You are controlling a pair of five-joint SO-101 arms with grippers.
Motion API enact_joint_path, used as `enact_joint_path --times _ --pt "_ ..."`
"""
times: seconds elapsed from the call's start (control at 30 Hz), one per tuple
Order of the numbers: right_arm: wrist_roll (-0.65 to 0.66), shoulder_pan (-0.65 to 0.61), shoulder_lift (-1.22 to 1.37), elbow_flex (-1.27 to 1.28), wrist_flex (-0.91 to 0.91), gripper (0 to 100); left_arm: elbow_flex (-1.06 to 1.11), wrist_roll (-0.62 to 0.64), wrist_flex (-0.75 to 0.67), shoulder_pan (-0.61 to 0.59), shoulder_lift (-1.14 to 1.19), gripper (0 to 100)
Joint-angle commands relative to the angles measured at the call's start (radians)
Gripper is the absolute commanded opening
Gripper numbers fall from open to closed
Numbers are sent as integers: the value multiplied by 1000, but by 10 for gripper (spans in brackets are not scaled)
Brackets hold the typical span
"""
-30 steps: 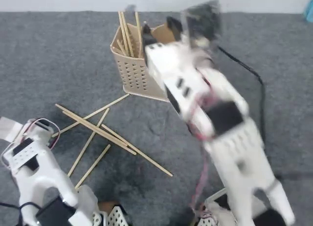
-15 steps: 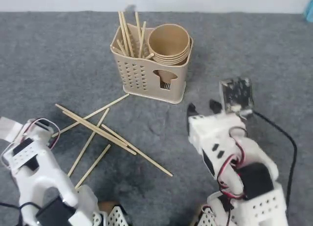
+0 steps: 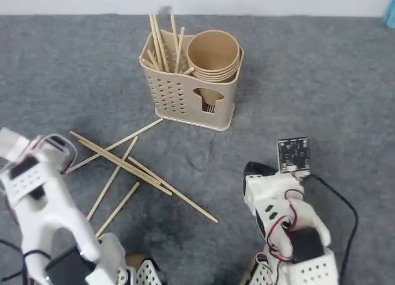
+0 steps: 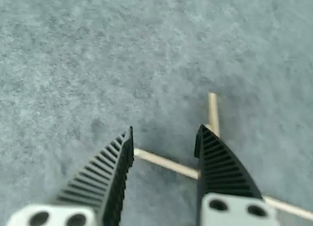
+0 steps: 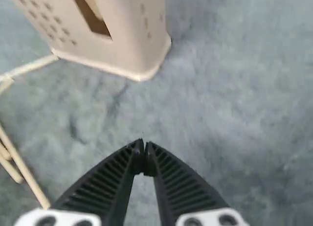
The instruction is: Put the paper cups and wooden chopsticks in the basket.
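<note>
- Nearest the robot's base, the left gripper (image 4: 165, 138) hangs low over the grey carpet (image 3: 321, 81) with its jaws spread and nothing between them.
- Just beyond its fingertips (image 4: 128, 143) a loose chopstick (image 4: 164, 162) lies flat. Its long axis runs from one jaw toward the other, not across the gap.
- A second chopstick (image 4: 212, 111) points away from the gripper, its near end hidden behind one fingertip.
- On the other side, the right gripper (image 5: 143, 150) has its jaws pressed together and empty, pointing down at bare carpet.
- Between the arms and the basket (image 3: 179, 97), the scattered chopsticks (image 3: 123, 165) lie crossed in a loose fan, mostly slanting from beside the left arm out toward the middle of the carpet.
- Judging by that spread, the left arm is much the nearer. It would likely need a turn of the wrist so the jaws close across a stick's width.
- Farthest off, the basket stands upright, with stacked paper cups (image 3: 213, 50) in one side and upright chopsticks (image 3: 162, 41) in the other.
</note>
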Motion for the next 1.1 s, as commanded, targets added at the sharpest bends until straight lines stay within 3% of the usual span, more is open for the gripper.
enact_joint_path --times 0.0,0.27,0.47,0.77,0.87,1.07 --pt "-9 7 -36 121 -105 8 -128 14 150 64 -5 196" --pt "-8 7 -21 137 -31 8 -223 83 218 115 29 193" --pt "-6 2 -21 137 -24 8 -361 89 216 117 284 71" --pt "15 1 -13 137 -24 8 -588 91 218 123 572 141" --pt "77 1 -12 137 -22 8 -625 91 218 123 601 141" --pt "78 1 -12 138 -22 8 -656 91 212 140 617 141"
